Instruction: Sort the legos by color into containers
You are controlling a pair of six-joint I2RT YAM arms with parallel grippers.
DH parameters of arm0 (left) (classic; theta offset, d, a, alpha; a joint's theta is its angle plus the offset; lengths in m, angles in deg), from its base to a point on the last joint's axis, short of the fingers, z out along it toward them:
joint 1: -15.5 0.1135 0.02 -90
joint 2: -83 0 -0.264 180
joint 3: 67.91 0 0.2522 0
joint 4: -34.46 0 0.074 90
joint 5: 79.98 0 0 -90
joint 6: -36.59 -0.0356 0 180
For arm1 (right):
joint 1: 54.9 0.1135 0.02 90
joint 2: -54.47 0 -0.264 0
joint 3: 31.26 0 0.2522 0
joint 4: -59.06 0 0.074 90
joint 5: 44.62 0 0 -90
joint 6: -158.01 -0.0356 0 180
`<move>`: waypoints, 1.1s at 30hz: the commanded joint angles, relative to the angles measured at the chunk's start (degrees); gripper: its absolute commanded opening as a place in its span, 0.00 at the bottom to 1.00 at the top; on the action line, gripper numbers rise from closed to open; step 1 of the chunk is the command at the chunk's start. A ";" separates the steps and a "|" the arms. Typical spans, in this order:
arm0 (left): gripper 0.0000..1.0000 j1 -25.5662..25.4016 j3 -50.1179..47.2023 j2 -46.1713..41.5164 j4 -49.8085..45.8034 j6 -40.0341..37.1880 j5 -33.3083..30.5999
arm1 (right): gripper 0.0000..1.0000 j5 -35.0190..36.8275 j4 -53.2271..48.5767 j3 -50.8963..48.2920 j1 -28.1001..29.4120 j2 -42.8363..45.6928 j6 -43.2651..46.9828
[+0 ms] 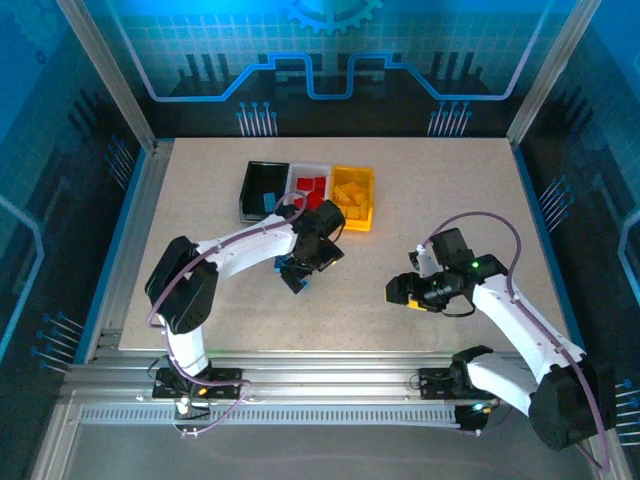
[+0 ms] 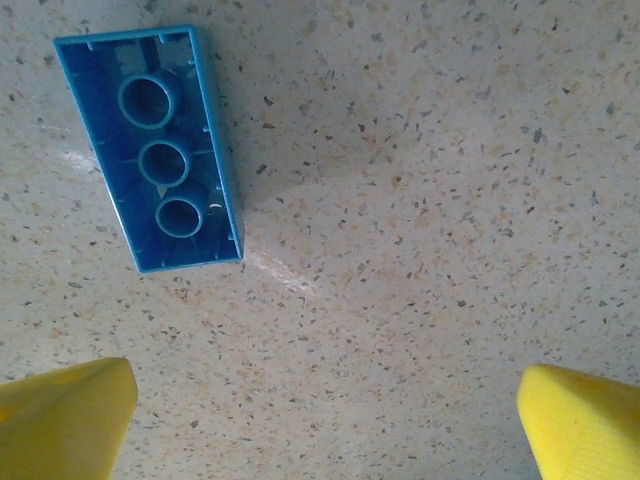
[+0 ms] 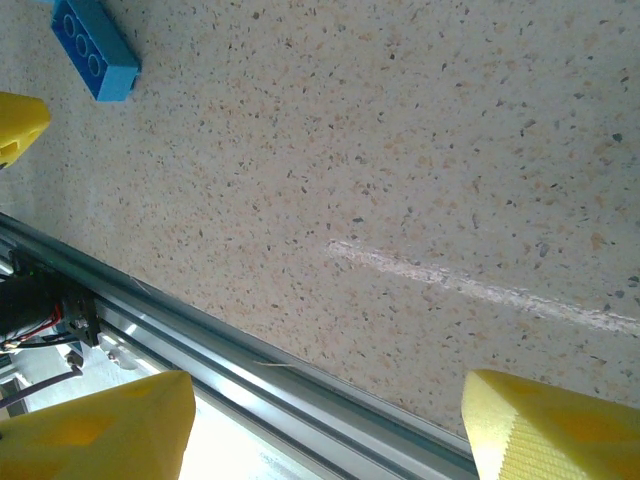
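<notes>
Blue lego (image 2: 150, 150) is seen hollow side up on speckled table (image 2: 450, 200), just beyond left gripper (image 2: 325, 420). Its jaws are spread wide, nothing held. Right gripper (image 3: 325, 425) is parted too, empty. Containers (image 1: 262, 178) are set farther back, w/ bricks inside.

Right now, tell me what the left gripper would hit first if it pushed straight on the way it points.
Probably the bare speckled tabletop: the open left gripper points down at it. The blue plastic lego brick, hollow side up, lies off to one side of that line, though depth is unclear.
</notes>
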 commanded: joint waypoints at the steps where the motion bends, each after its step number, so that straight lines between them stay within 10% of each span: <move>1: 0.99 -0.59 0.49 0.49 -1.38 1.68 0.14 | 0.72 -0.63 -0.13 1.78 0.61 0.33 0.92; 33: 0.74 8.28 -6.30 6.50 6.29 0.52 -0.04 | 0.64 2.24 -3.99 5.91 1.18 1.03 0.76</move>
